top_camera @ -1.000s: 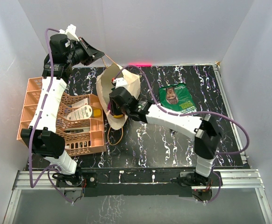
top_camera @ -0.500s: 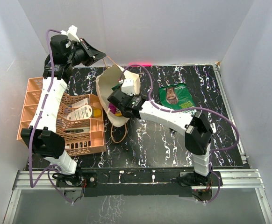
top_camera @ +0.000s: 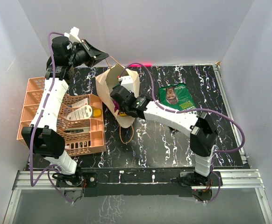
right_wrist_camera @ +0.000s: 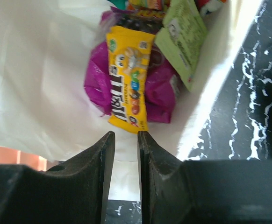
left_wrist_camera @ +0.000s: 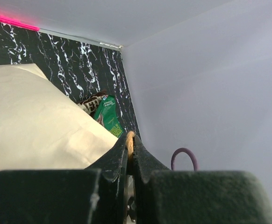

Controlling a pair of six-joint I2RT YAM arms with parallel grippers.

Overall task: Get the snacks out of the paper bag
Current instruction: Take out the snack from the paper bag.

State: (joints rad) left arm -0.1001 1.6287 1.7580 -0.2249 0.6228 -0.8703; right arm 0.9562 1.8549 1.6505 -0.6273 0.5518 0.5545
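- Your left arm stood tall from its base and reached far out, with the wrist turned toward the paper bag [top_camera: 128, 120]. The left claw [left_wrist_camera: 130, 143] was clamped tight on one bag handle [left_wrist_camera: 130, 137], holding that edge up.
- Your right arm stretched across the table [top_camera: 164, 145] with its elbow raised and its wrist dipped into the bag's mouth. The right claw [right_wrist_camera: 125, 140] was parted only narrowly and had nothing between its fingers.
- Just past those fingertips lay a yellow packet [right_wrist_camera: 126, 84], resting on a magenta packet [right_wrist_camera: 95, 86]. Ahead and to the claw's right, a light green packet [right_wrist_camera: 182, 37] leaned near the bag's inner wall.
- Farther ahead, scraps of red, orange and teal were cut off by the frame edge, and you could not tell how many packets they were.
- From above, the right wrist covered part of the bag's mouth, with bits of magenta and yellow still showing.
- Behind the right claw, beside its forearm, a green packet [top_camera: 175, 98] lay on the table outside the bag. In the left wrist view a dark brown patch touched it, and you could not tell whether that was a second packet or print.
- Count: three packets plain inside the bag, one plain outside, and two handles. One handle was pinched, and the other, a loose loop [top_camera: 125, 135], lay below the right claw.
- One orange basket [top_camera: 35, 91] of mixed items [top_camera: 82, 112] sat beneath the left arm.
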